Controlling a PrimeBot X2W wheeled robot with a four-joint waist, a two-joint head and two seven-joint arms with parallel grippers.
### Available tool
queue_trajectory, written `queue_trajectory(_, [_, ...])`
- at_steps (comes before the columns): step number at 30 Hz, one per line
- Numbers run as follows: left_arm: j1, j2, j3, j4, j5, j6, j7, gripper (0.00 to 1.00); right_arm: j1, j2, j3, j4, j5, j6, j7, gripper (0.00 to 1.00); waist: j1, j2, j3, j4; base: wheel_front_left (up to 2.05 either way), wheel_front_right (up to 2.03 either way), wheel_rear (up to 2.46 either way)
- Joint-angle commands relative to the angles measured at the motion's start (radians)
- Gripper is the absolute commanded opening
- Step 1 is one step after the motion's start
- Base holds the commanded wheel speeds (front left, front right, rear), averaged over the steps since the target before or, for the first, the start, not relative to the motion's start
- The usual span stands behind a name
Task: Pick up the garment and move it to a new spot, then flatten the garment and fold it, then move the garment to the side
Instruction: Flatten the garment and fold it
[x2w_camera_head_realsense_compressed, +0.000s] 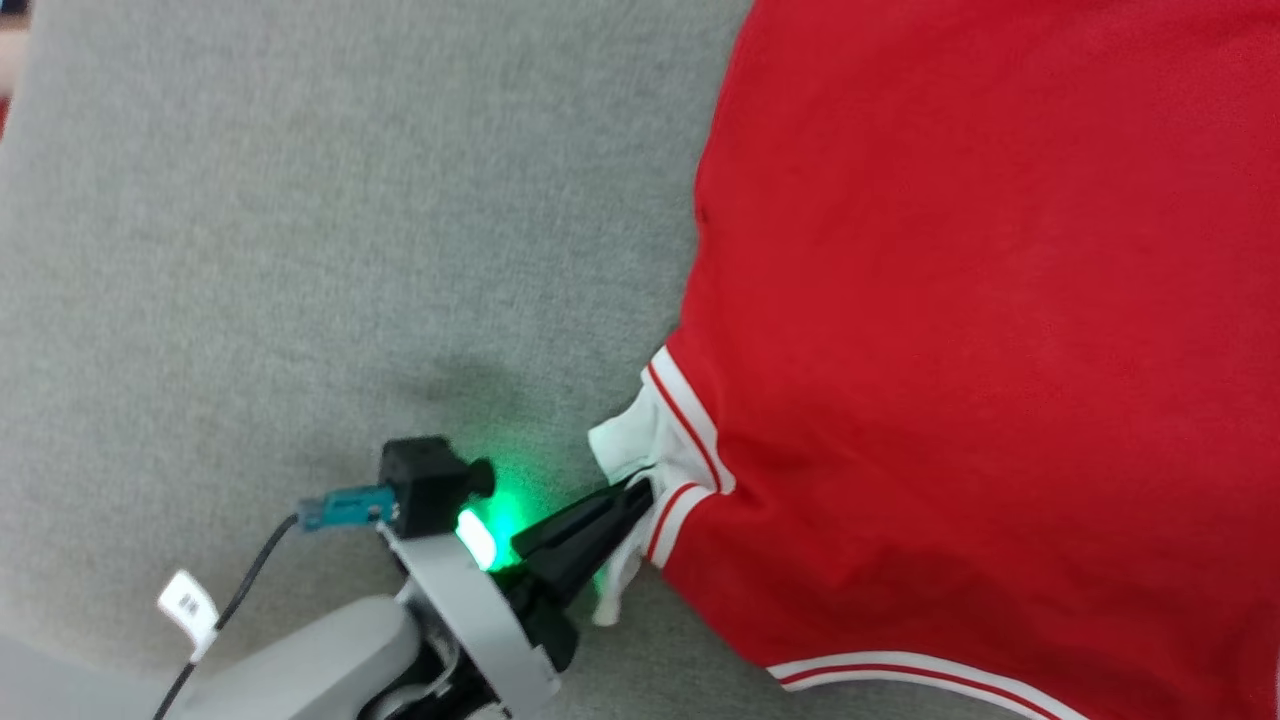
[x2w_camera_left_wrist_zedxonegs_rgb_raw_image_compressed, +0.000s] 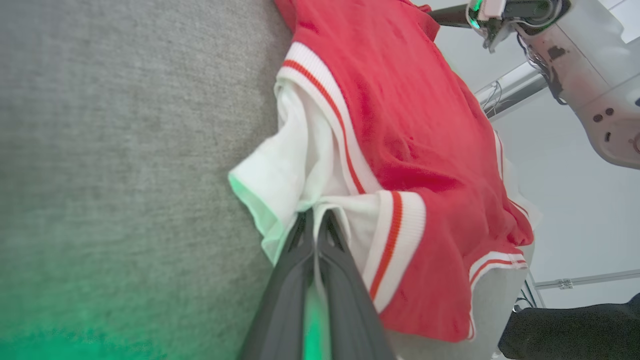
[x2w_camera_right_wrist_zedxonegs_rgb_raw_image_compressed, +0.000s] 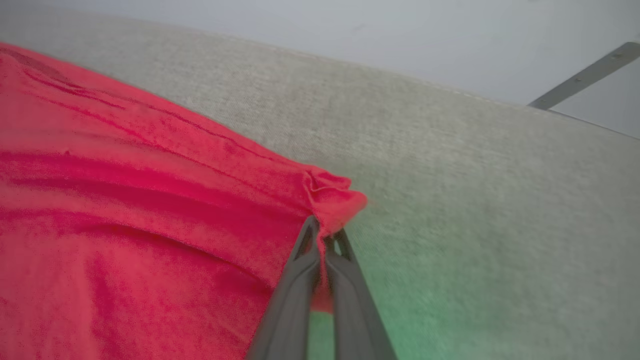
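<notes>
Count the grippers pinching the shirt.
2. The left gripper is shut on the white sleeve of the red soft-fabric T-shirt; the right gripper is shut on a red corner.

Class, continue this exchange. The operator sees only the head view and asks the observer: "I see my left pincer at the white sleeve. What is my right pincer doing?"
Observer: The right pincer is shut on a bunched red corner of the garment.
Operator: What lies under that corner?
Observer: The grey cloth surface, tinged green near the pincer.
Operator: Does the left grip really hold cloth?
Observer: Yes. In the left wrist view the left pincer is shut, with white sleeve cloth pinched between its fingers.
</notes>
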Motion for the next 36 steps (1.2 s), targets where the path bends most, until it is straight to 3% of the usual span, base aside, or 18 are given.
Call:
queue_trajectory(1, [0.055,0.044,-0.005,0.074,-0.005,0.029,0.017,0.0,0.052,-0.02,0.006,-0.035,0.04,-0.002,-0.005,0.0,0.0,0.0,-0.087,-0.052,0.0,0.0,0.0])
queue_trajectory(8, [0.151,0.057,0.041,0.052,0.002,0.022,0.013,0.0,0.396,-0.135,-0.007,-0.323,0.222,-0.002,0.009,0.0,0.0,0.0,-0.18,-0.133,0.0,0.0,0.0])
queue_trajectory(14, [0.205,0.069,0.096,0.039,0.021,0.018,0.01,0.0,0.691,-0.142,-0.105,-0.562,0.304,-0.002,0.083,0.0,0.0,0.0,-0.237,-0.188,0.0,0.0,0.0])
queue_trajectory(19, [0.245,0.075,0.151,0.04,0.039,0.018,0.01,0.0,0.936,-0.097,-0.199,-0.754,0.301,-0.002,0.178,0.0,0.0,0.0,-0.261,-0.217,0.0,0.0,0.0])
queue_trajectory(25, [0.287,0.076,0.206,0.038,0.062,0.018,0.01,0.0,1.203,0.012,-0.27,-0.928,0.266,-0.002,0.277,0.0,0.0,0.0,-0.277,-0.23,0.0,0.0,0.0])
queue_trajectory(28, [0.306,0.08,0.226,0.036,0.068,0.018,0.01,0.0,1.289,0.068,-0.258,-0.971,0.25,-0.002,0.304,0.0,0.0,0.0,-0.285,-0.236,0.0,0.0,0.0])
queue_trajectory(34, [0.326,0.083,0.235,0.033,0.074,0.018,0.01,0.0,1.328,0.122,-0.227,-0.992,0.209,-0.002,0.281,0.0,0.0,0.0,-0.298,-0.244,0.0,0.0,0.0])
queue_trajectory(35, [0.329,0.083,0.234,0.031,0.073,0.018,0.01,0.0,1.32,0.127,-0.227,-0.992,0.197,-0.002,0.262,0.36,0.0,0.0,-0.3,-0.246,0.0,0.0,0.0])
queue_trajectory(36, [0.331,0.083,0.234,0.03,0.073,0.018,0.01,0.0,1.311,0.127,-0.229,-0.993,0.187,-0.002,0.241,0.82,0.0,0.0,-0.303,-0.248,0.0,0.0,0.0])
